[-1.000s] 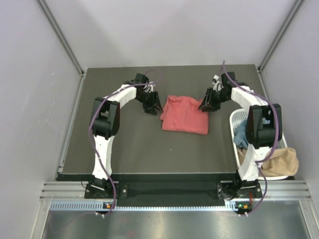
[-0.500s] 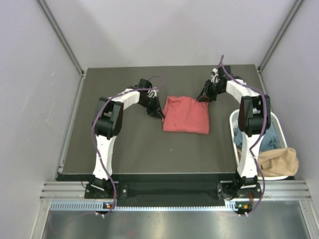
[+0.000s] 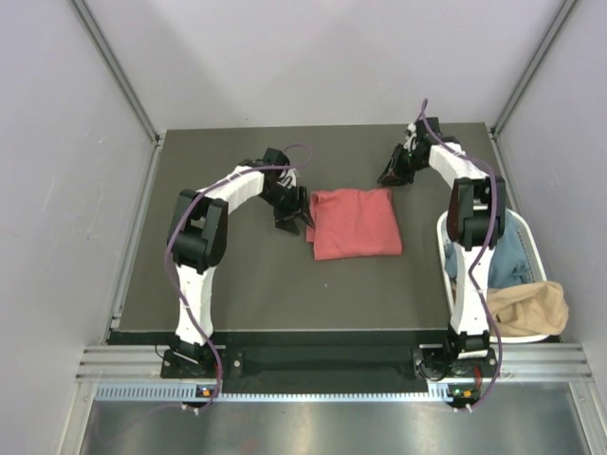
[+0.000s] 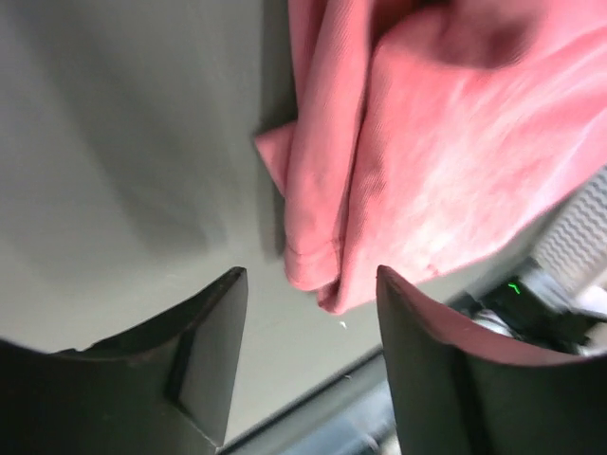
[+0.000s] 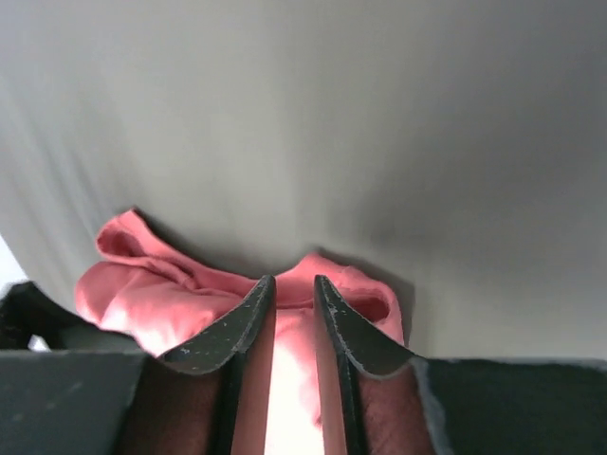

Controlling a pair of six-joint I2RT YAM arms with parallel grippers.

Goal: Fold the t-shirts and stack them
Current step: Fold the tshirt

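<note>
A coral-red t-shirt (image 3: 353,223) lies folded at the middle of the dark table, with its edges fairly square. My left gripper (image 3: 302,220) is at the shirt's left edge, open, and the shirt's folded corner (image 4: 313,270) lies just ahead of the gap between the fingers. My right gripper (image 3: 389,178) is at the shirt's far right corner. Its jaws stand narrow, with no cloth between them (image 5: 294,280). A blue t-shirt (image 3: 507,258) and a tan t-shirt (image 3: 531,308) lie in the basket.
A white slotted basket (image 3: 444,227) stands at the table's right edge beside the right arm, with the tan cloth hanging over its near rim. Grey walls close in the table on the left, right and back.
The right gripper has moved toward the back, just off the shirt's far right corner. The left gripper has shifted slightly toward the front along the shirt's left edge, and the shirt lies flatter.
</note>
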